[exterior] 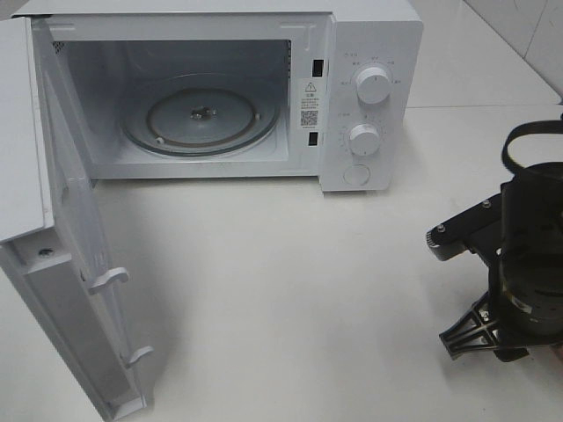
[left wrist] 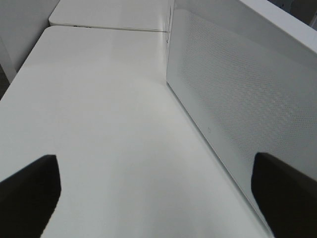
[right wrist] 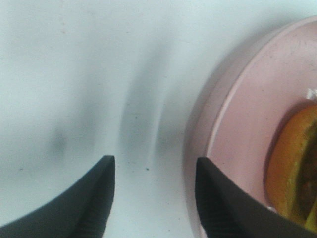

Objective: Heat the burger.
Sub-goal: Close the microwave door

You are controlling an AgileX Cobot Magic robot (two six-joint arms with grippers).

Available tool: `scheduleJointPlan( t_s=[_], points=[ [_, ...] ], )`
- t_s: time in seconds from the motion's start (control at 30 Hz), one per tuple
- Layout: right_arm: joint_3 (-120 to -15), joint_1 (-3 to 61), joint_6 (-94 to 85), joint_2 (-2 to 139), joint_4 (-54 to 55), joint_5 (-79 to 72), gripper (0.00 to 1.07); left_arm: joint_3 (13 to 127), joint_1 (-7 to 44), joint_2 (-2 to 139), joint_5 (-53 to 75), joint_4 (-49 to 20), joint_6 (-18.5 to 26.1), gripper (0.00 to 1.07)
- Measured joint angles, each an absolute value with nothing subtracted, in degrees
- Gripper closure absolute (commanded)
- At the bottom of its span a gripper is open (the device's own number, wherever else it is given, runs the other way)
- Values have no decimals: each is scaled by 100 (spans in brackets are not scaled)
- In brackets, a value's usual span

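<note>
While the microwave (exterior: 220, 88) is standing open and empty, your right gripper (right wrist: 154, 198) is hovering part open with nothing held, just beside the pink plate (right wrist: 237, 124) carrying the burger (right wrist: 294, 163). Be straddling the plate's rim squarely before closing. Your left gripper (left wrist: 153, 193) is waiting wide open and empty.

Microwave (exterior: 369, 97) in glossy white plastic-looking casing, its turntable (exterior: 201, 119) of clear glass, door panel (left wrist: 237, 104) finely perforated, table (exterior: 290, 299) smooth matt white, plate (right wrist: 247, 124) matt speckled pink, fingers (right wrist: 94, 203) of the right gripper (right wrist: 154, 198) black, finely ribbed.
</note>
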State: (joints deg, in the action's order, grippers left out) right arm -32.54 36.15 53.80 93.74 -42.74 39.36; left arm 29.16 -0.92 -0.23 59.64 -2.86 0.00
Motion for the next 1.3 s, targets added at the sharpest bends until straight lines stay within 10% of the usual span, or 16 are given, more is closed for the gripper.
scheduleJointPlan(
  t_s=[0.33, 1.3],
  points=[
    [-3254, 3615, 4578, 8044, -3810, 4051, 29, 2916, -92, -23, 5964, -286, 0, 7],
    [-3392, 3615, 1919, 3856, -1026, 6062, 31, 2916, -92, -23, 5964, -286, 0, 7]
  ],
)
